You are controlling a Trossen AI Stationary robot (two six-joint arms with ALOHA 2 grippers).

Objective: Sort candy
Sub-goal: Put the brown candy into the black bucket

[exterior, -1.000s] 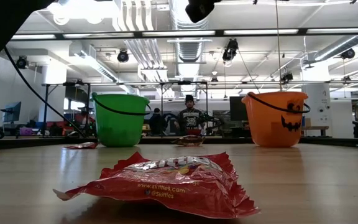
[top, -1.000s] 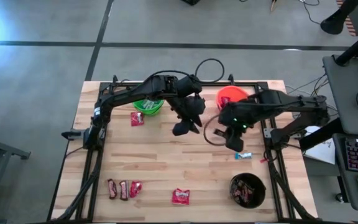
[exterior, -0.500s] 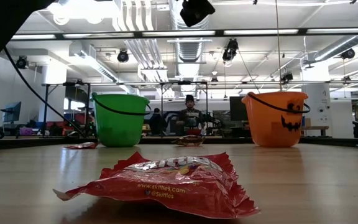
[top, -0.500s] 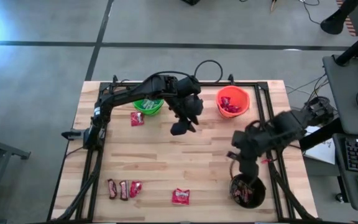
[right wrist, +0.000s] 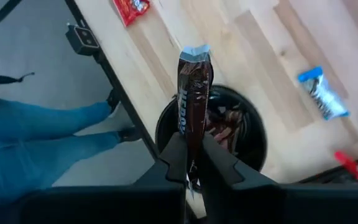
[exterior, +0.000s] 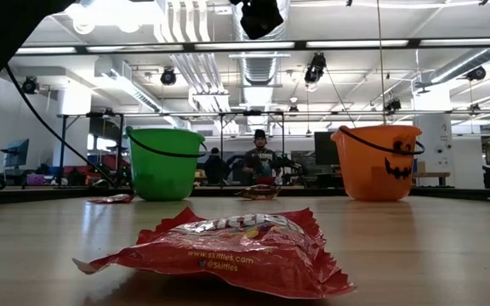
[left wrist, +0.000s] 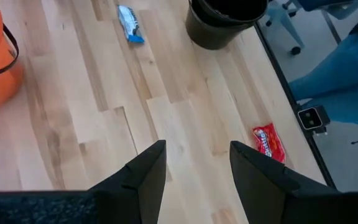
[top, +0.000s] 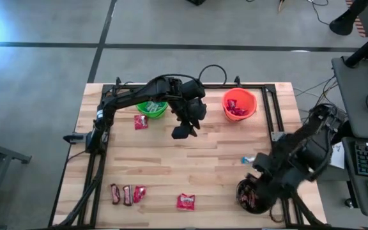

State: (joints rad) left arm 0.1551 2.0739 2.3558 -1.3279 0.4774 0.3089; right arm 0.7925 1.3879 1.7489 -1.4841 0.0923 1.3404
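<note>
My right gripper (right wrist: 193, 169) is shut on a dark brown candy bar (right wrist: 194, 81), above the black bucket (right wrist: 253, 146) at the table's near right corner (top: 254, 195). My left gripper (top: 179, 132) hangs open over the middle of the table with nothing between its fingers (left wrist: 197, 163). A light-blue bar (top: 248, 159) lies flat on the wood beside the black bucket. Red packets (top: 185, 202) (top: 141, 122) and brown bars (top: 121, 194) lie flat on the table. The green bucket (top: 152, 108) and the orange bucket (top: 239, 104) stand at the far side. My right gripper pinches one end of the brown bar (right wrist: 192, 144) between its two fingers. The fingers slant steeply down and lie along the bar. The bar sticks out beyond the fingertips, lifted clear, its free end (right wrist: 195, 53) over the black bucket's rim.
The black bucket holds several brown bars (right wrist: 225, 127). The orange bucket holds red packets (top: 235, 108). A red packet (exterior: 228, 251) lies close to the low camera. The metal frame rail (top: 276, 128) runs along the table's right side. A person's legs (right wrist: 48, 134) show beyond the near edge.
My right gripper has swung from the middle of the table, near the orange bucket, toward the near right corner. It has turned about its own line and now stands over the black bucket. My left gripper has tipped a little further down.
</note>
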